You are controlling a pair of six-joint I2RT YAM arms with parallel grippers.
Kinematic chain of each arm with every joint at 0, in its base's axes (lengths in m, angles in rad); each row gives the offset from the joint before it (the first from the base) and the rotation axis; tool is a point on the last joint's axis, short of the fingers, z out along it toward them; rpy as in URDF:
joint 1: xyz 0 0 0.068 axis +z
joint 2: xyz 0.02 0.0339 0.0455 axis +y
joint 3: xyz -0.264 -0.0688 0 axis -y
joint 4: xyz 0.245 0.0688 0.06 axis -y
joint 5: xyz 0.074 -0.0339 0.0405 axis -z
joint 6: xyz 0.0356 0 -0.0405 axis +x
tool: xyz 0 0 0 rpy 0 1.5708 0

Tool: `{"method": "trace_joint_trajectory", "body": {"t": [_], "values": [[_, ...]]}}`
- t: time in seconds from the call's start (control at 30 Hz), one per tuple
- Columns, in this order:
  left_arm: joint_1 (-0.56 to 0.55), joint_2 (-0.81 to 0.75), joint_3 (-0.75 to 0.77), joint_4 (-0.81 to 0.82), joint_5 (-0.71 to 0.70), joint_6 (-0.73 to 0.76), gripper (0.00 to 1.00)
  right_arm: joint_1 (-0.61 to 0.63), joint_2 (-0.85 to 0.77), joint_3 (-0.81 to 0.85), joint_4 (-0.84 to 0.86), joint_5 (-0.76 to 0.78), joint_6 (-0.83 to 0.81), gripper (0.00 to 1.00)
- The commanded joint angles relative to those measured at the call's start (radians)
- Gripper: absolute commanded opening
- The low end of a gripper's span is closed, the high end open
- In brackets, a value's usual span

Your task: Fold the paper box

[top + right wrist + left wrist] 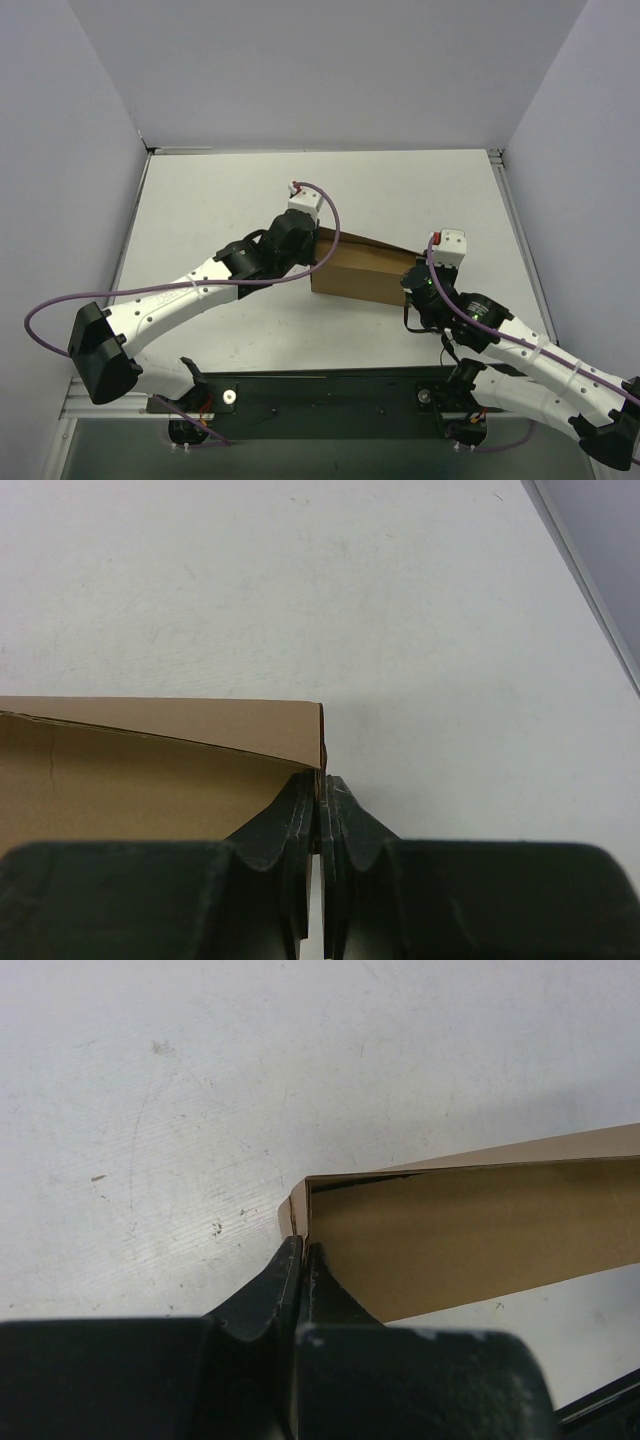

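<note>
The plain brown cardboard paper box (355,272) sits at the middle of the white desk (220,190). The left claw (302,1252) and right claw (320,782) each pinch a thin end wall, toward the desk's left and right edges. Uneven pulling could tear or buckle those walls.

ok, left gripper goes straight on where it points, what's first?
The paper box: the left gripper is shut with its tips at the box's corner edge, seemingly pinching it.

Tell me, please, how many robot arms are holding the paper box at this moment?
2. The left gripper has its jaws shut on the left end of the paper box. The right gripper has its jaws shut on the box's right end corner.
</note>
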Motion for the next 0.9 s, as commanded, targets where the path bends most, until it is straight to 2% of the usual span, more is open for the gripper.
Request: {"method": "trace_joint_trajectory", "body": {"t": [0.0, 0.4, 0.53, 0.87], "values": [[-0.025, -0.006, -0.004, 0.016, -0.015, 0.018, 0.00, 0.007, 0.023, -0.037, -0.099, -0.074, 0.007, 0.00], [-0.088, -0.014, -0.102, 0.069, -0.104, -0.028, 0.00, 0.007, 0.034, -0.031, -0.098, -0.073, 0.007, 0.00], [-0.090, -0.026, -0.149, 0.106, -0.080, -0.069, 0.00, 0.007, 0.037, -0.032, -0.096, -0.074, 0.007, 0.00], [-0.119, -0.028, -0.277, 0.129, -0.129, -0.059, 0.00, 0.007, 0.017, -0.038, -0.095, -0.071, 0.007, 0.00]]}}
